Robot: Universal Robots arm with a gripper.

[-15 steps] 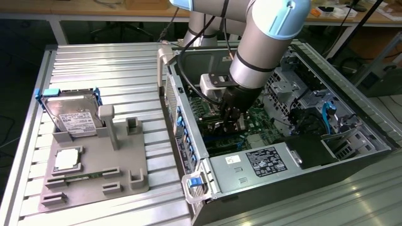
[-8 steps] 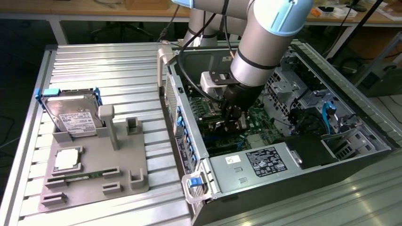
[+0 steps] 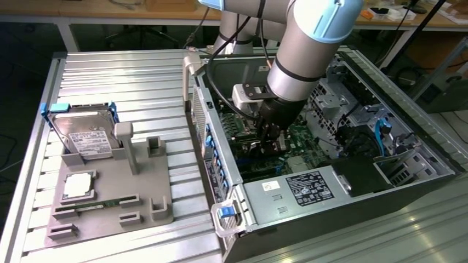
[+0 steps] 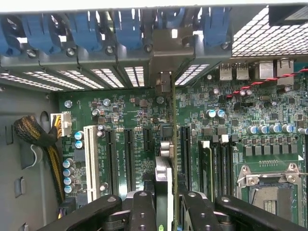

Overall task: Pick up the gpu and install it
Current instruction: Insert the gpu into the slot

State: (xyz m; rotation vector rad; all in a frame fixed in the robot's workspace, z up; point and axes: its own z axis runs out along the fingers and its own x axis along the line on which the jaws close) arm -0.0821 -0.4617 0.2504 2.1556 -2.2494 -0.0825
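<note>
we find the gripper [image 4: 163, 204] clenched on the gpu [image 4: 164, 178], edge-on above the motherboard [image 4: 125, 120] slots; we judge the card light, rigid, fragile, best held by its edges.

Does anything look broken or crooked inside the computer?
Nothing looks broken. The gripper holds the gpu upright on its edge over the green motherboard, lined up with the long slots. Its silver bracket sits straight among the blue clips.

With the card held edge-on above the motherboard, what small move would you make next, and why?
Probably ease straight down: the end effector grips the gpu edge-on over the motherboard, its bracket already among the rear slot openings, and the card looks unseated.
</note>
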